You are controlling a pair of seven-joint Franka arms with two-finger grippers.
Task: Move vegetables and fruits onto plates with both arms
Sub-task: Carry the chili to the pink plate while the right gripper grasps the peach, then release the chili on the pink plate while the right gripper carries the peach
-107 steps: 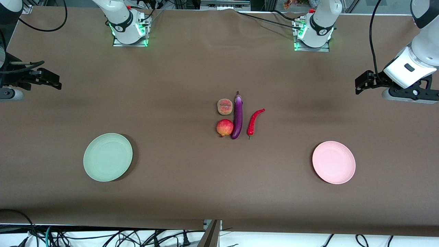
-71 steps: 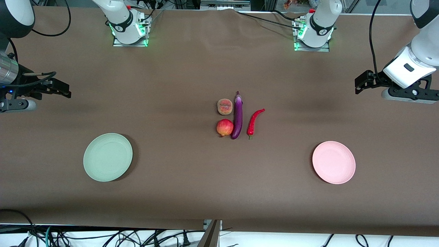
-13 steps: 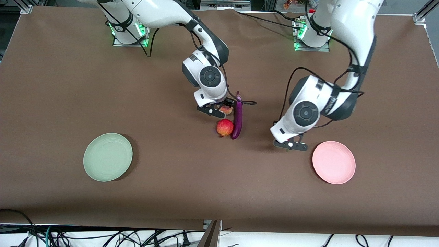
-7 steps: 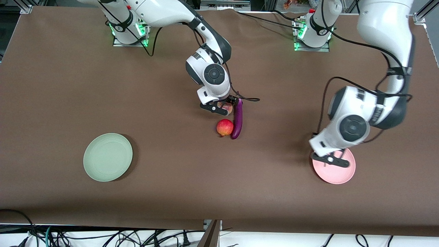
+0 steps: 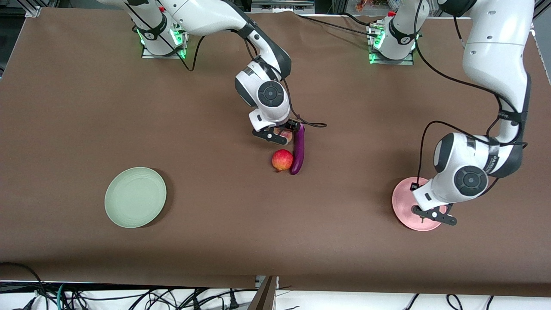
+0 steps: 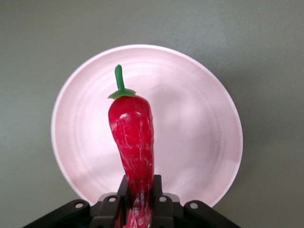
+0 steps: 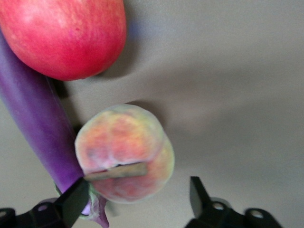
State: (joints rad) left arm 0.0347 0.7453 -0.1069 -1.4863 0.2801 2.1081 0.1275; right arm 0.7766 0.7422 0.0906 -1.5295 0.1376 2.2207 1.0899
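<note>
Red and glossy, the chili pepper [image 6: 131,152] you carry is clamped in the left gripper [image 6: 137,206], green stem outward, hanging over the pink plate [image 6: 199,133]; bare plate shows on every side of it. At the table's middle your right gripper [image 7: 137,202] straddles the peach [image 7: 126,149]. Its fingers [image 7: 71,202] are parted: one sits against the fruit, the second stands clear, so nothing is gripped. That peach is orange-pink and creased, touching the purple eggplant [image 5: 298,150], with the red-yellow pomegranate [image 5: 282,159] just nearer the front camera. You have open brown table [image 5: 215,206] around the green plate [image 5: 135,197] toward the right arm's end.
</note>
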